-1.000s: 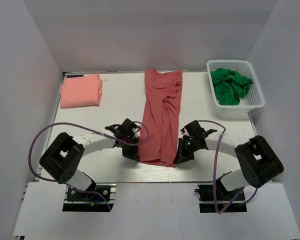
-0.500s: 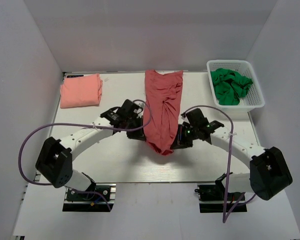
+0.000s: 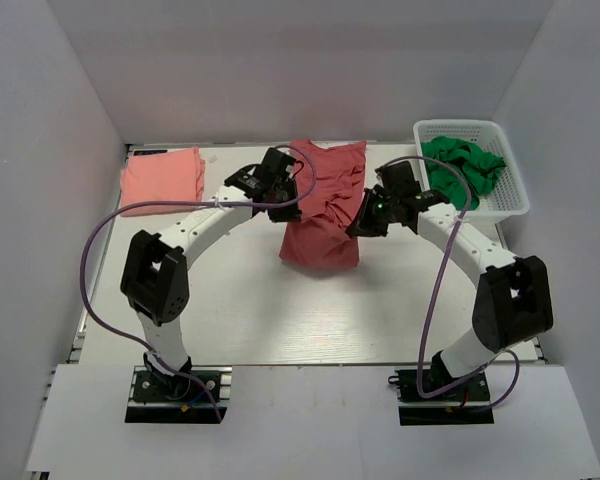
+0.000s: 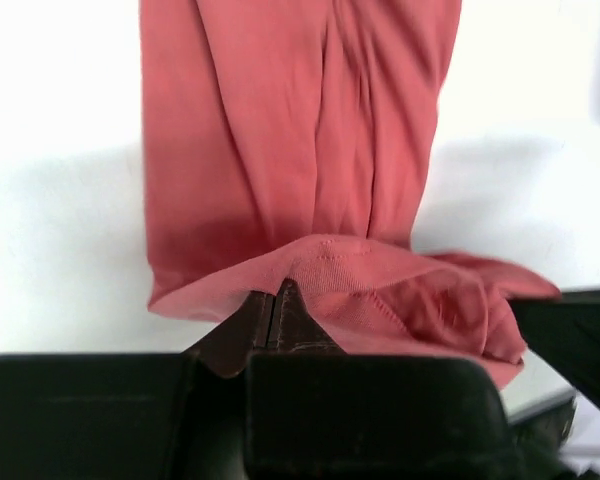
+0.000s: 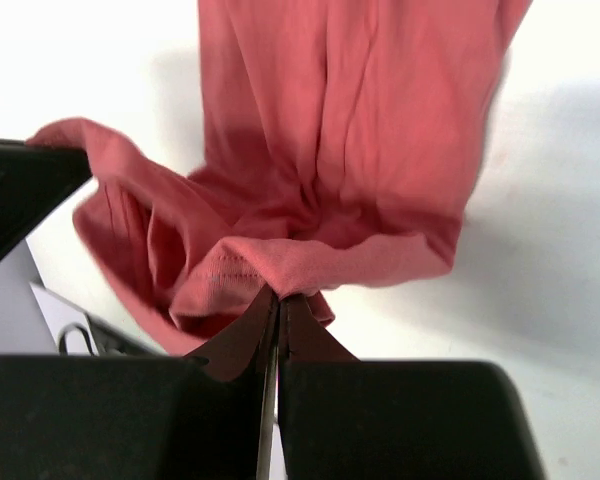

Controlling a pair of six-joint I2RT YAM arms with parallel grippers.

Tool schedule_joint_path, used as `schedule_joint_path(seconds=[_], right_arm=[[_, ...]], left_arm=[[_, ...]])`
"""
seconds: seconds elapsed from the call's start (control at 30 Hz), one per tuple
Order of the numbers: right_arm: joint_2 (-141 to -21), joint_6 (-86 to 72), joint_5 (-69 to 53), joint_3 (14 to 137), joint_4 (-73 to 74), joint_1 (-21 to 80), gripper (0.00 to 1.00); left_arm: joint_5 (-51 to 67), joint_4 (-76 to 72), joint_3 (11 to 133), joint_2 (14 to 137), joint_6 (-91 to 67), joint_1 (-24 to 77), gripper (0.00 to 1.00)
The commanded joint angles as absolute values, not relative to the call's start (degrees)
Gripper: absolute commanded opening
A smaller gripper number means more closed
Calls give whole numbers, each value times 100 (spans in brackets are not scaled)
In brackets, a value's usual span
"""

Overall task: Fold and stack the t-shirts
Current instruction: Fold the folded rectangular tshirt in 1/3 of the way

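Brick-red t-shirt (image 3: 325,215) mid-bench (image 3: 240,300): far end flat toward back wall, near end lifted and doubled back over it, cloth sagging in bunched folds btwn the two arms. L hand (image 4: 277,312) pressed together on stitched hem at shirt's left edge, R hand (image 5: 277,308) pinching hem at right edge the same way, both held above bench. Salmon-pink t-shirt (image 3: 162,180) folded flat at far-left corner, well apart; white basket (image 3: 512,208) far right w/ green cloth (image 3: 460,170) inside.
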State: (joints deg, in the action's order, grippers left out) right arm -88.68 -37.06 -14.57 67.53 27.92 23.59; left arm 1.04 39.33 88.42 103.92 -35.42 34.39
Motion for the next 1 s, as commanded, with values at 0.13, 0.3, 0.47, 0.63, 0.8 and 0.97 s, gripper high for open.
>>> schedule_joint_path(seconds=[0.13,0.3,0.47,0.63,0.8,0.97], right_arm=[[-9483,-3463,-1528,7699,2559,2004,0],[-10053,-3366,-1951,8112,2206,1837,0],[-10423,-3472,-2267,8446,2004,1670,0],[-10643,-3568,-2294,8420,1881,1538,0],[-10916,-3533,-2285,8499,1837,1415,0],[-11144,-3376,-2215,8613,1740,1283,0]], left_arm=[[-115,3508,9808,10810,-3393,3121,0],[193,2832,9809,10995,-3278,3067,0],[413,2461,9809,11214,-3226,2962,0],[422,2347,9809,11355,-3226,2900,0],[553,1899,9695,11592,-3226,2848,0],[676,1636,9694,11812,-3226,2733,0]])
